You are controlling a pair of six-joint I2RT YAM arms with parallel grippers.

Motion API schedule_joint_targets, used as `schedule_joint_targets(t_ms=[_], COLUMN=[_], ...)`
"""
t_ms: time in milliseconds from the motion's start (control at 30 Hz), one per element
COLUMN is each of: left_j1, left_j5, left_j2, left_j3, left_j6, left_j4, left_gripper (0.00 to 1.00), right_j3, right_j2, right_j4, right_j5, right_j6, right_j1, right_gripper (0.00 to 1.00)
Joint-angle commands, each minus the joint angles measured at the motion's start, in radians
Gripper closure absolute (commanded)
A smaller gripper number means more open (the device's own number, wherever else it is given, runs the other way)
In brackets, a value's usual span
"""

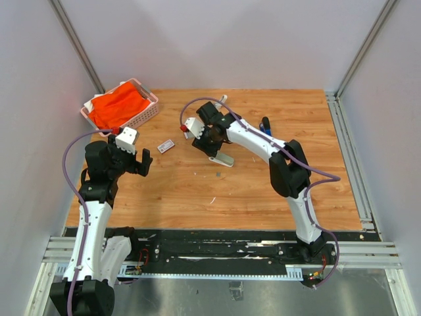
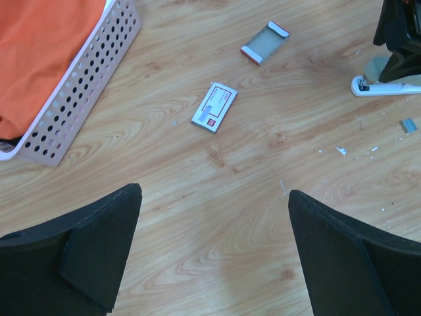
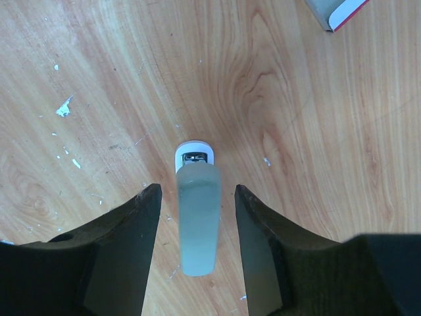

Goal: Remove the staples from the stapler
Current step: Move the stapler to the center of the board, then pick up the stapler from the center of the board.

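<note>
Pale wooden table (image 1: 250, 197) is carrying a grey-green and white plastic stapler (image 3: 197, 230). It is lying between the spread fingers of the right claw (image 3: 197, 191), nose toward 12 o'clock. Closing centred, they are likely avoiding a skid or twist. A tiny silver-grey staple strip (image 1: 218, 175) is lying at the stapler's 7 o'clock, seen from overhead. The left claw (image 2: 214, 192) is hanging spread, holding nothing.

Basket (image 1: 146, 117) far L, box (image 1: 166, 146) to its R, stapler (image 1: 223, 160) further R.
</note>
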Motion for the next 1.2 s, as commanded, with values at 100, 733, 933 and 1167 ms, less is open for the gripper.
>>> schedule_joint_targets(t_ms=[100,733,933,1167], left_j1=[0.008,0.007,0.008,0.005], left_j5=[0.013,0.019,0.03,0.117], left_j2=[-0.007,-0.006,-0.005,0.015], left_j3=[-0.015,-0.016,-0.02,-0.003], left_j6=[0.009,0.01,0.012,0.053], left_j4=[0.002,0.001,0.003,-0.006], left_gripper=[0.02,0.02,0.02,0.02], right_j3=[-0.004,0.041,0.04,-0.028], right_j2=[0.003,0.083,0.053,-0.036], right_j4=[-0.045,-0.073,-0.074,-0.053], right_j5=[0.039,0.051,0.034,-0.037], right_j6=[-0.032,-0.043,-0.052,-0.091], right_j1=[0.027,0.025,0.026,0.023], right_gripper=[0.5,0.62,0.77,0.84])
